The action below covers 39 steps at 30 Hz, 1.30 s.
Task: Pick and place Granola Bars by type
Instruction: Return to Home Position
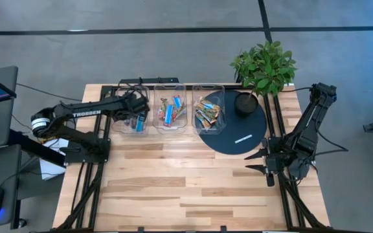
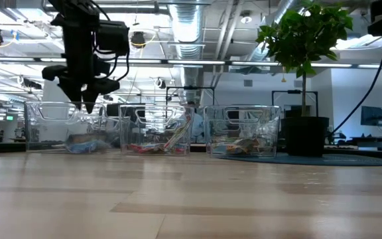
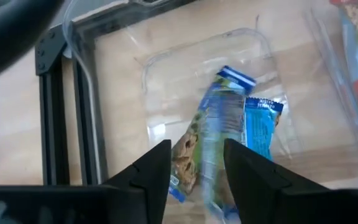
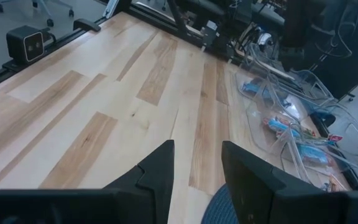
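Three clear bins stand in a row at the table's far side. The left bin (image 1: 127,127) holds blue-wrapped granola bars (image 3: 263,124). The middle bin (image 1: 171,113) holds blue and red ones. The right bin (image 1: 208,111) holds orange, green and tan ones. My left gripper (image 3: 197,158) hangs over the left bin (image 2: 52,126), pointing down, fingers apart. A blurred blue bar (image 3: 219,124) shows in the gap, below the fingers, over the bin's floor. My right gripper (image 1: 259,163) waits open near the table's right edge, nothing between its fingers (image 4: 160,168).
A dark round disc (image 1: 235,129) with a small white mark (image 1: 243,138) lies right of the bins, under the right bin's edge. A potted plant (image 1: 246,102) stands on the disc's far part. Bare wood (image 1: 173,181) stretches across the table's near half.
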Motion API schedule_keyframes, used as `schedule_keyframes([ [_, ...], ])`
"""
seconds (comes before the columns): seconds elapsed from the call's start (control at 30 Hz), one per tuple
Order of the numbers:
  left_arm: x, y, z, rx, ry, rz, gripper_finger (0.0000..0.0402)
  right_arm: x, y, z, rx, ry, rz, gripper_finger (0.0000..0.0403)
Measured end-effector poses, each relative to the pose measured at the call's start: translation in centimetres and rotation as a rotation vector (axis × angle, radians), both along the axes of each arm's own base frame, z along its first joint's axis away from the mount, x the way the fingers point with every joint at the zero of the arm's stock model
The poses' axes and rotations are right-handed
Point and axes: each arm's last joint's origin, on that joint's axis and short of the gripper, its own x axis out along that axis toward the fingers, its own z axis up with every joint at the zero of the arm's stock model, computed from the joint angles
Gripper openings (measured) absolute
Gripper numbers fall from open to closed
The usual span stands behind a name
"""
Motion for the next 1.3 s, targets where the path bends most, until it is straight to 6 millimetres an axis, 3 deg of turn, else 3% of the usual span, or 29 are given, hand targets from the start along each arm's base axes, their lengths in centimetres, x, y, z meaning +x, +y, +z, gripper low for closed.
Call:
schedule_keyframes([
  [0.37,1.0,0.2,0.3,-0.029,0.010,-0.231,0.0194,0.1,0.2,0.4,-0.020,-0.030,0.024,0.0127],
  [0.63,2.4,-2.3,1.5,-0.143,0.058,-0.573,0.0194,0.5,0.4,1.6,-0.094,-0.127,0.044,0.0127],
  [0.83,2.2,-4.7,3.3,0.137,0.061,-0.736,0.0194,1.5,-1.6,2.4,-0.036,-0.163,-0.116,0.0127],
  [0.97,0.8,-6.3,5.4,0.329,-0.166,-0.900,0.0194,2.2,-3.4,2.9,0.015,-0.161,-0.132,0.0127],
  [1.07,-1.4,-7.2,5.7,0.417,-0.369,-1.042,0.0194,2.7,-4.5,3.1,0.032,-0.152,-0.086,0.0127],
  [1.3,-6.2,-8.4,2.8,0.584,-0.699,-1.182,0.0194,3.6,-6.7,3.4,0.068,-0.156,-0.125,0.0127],
])
